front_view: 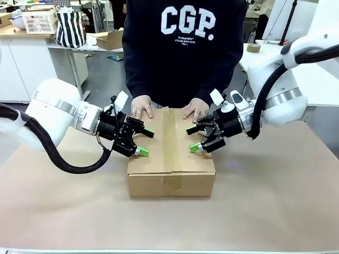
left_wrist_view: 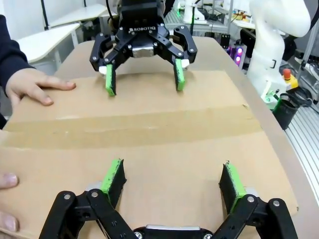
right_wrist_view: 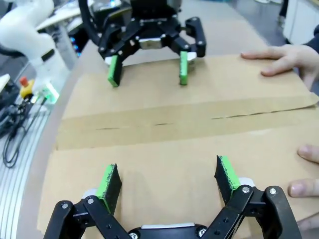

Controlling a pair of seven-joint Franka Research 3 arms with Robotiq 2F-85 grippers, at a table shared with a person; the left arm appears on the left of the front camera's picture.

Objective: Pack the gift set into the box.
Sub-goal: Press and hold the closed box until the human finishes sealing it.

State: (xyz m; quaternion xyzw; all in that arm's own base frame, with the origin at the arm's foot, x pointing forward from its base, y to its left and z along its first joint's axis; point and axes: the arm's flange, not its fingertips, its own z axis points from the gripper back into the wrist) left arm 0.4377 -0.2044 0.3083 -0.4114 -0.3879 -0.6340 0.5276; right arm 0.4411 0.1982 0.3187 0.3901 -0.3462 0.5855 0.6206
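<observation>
The box [front_view: 170, 159] lies shut in the middle of the table, its flaps closed under a brown tape strip [front_view: 172, 140] running lengthwise. My left gripper [front_view: 147, 142] hovers open over the box's left side, and in the left wrist view the left gripper [left_wrist_view: 172, 180] sits just above the cardboard. My right gripper [front_view: 191, 139] faces it, open, over the right side, green pads spread in the right wrist view of the right gripper [right_wrist_view: 168, 181]. The person's hands [front_view: 142, 108] [front_view: 197, 110] rest flat on the far edge. The gift set is hidden.
Brown paper covers the table [front_view: 275, 196], with free room on all sides of the box. Behind the person stand a bench with a small carton [front_view: 108, 38], a striped bag [front_view: 70, 27] and a white basket [front_view: 39, 20].
</observation>
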